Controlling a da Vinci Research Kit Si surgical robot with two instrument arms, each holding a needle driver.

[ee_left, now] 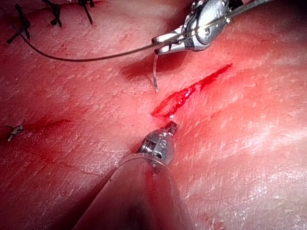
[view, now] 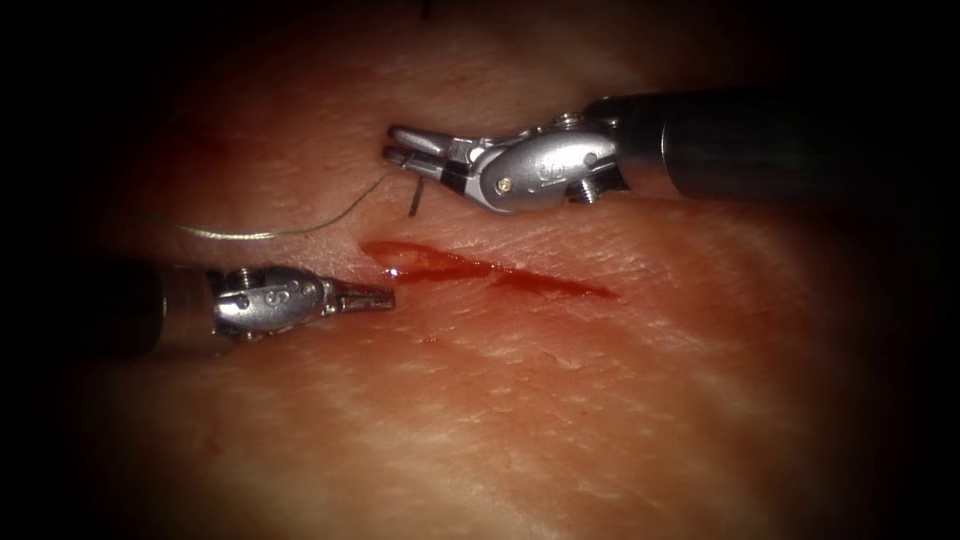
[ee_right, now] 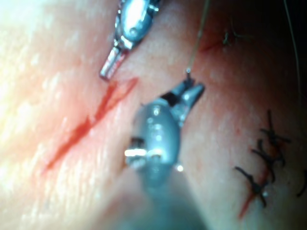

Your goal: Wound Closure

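My right silver claw (view: 400, 146) is clamped on the thin curved steel needle (view: 414, 199) near its thread end; the needle hangs free above the pale pink pork tissue (view: 560, 400), not in it. Pale thread (view: 290, 230) trails left. The left silver claw (view: 378, 297) is closed, tip just below the left end of the red slit-like cut (view: 490, 268) (fluid-wet). I'd keep the grip firm and the point square to the edge.
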